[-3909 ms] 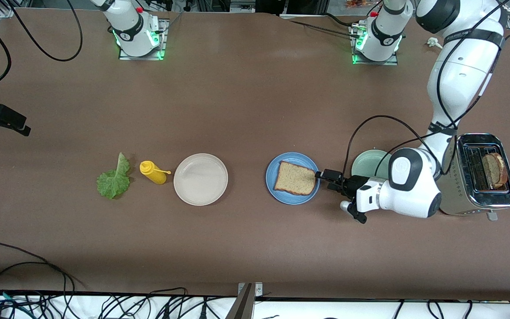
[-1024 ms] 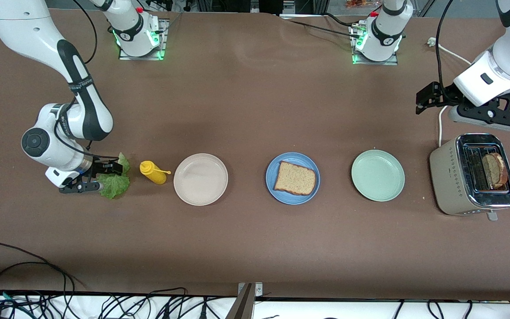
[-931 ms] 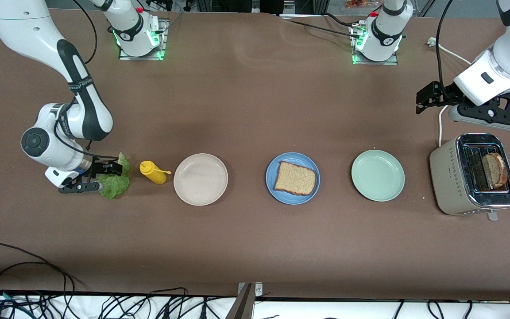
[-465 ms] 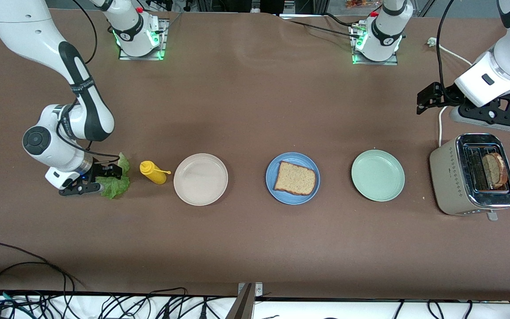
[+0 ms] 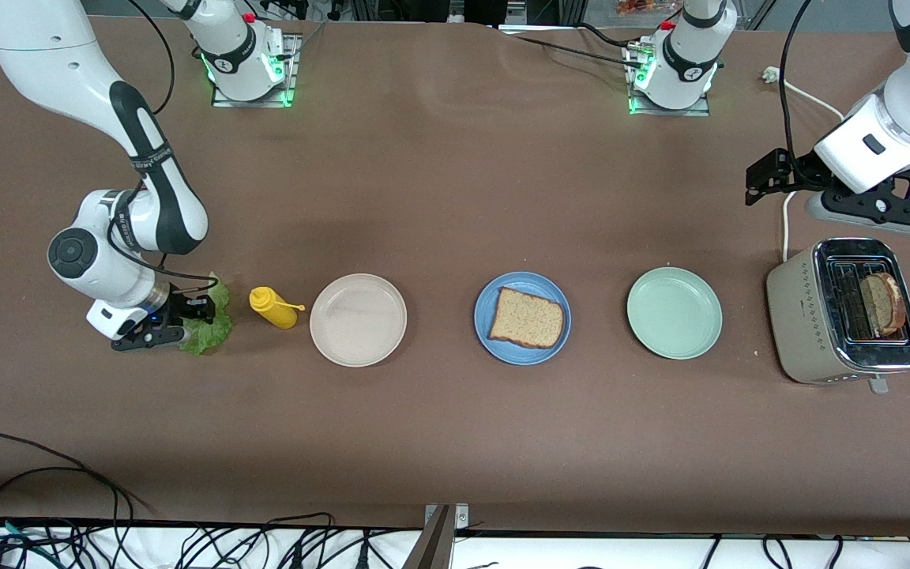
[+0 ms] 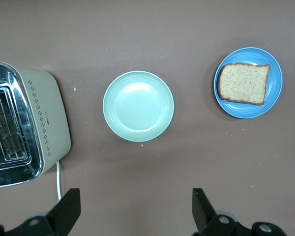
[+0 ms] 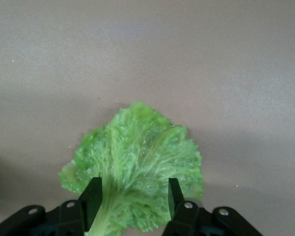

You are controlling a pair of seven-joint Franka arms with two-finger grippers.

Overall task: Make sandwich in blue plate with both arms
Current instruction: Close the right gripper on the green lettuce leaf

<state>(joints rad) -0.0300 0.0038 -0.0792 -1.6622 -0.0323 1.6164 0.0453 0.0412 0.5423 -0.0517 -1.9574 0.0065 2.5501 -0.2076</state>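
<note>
Right wrist view, lettuce leaf [image 7: 137,167] flat, stem end between right tool [image 7: 132,199] fingers

This is a robotics lab set up as a mock kitchen. Two white jointed arm bases [image 5: 246,59] with green status lights are bolted to a wide brown-covered table [image 5: 439,197], and loose black cables [image 5: 147,541] tangle along its near edge beside metal framing.

Brown table [image 5: 439,197], cables [image 5: 28,537] alongside
</note>
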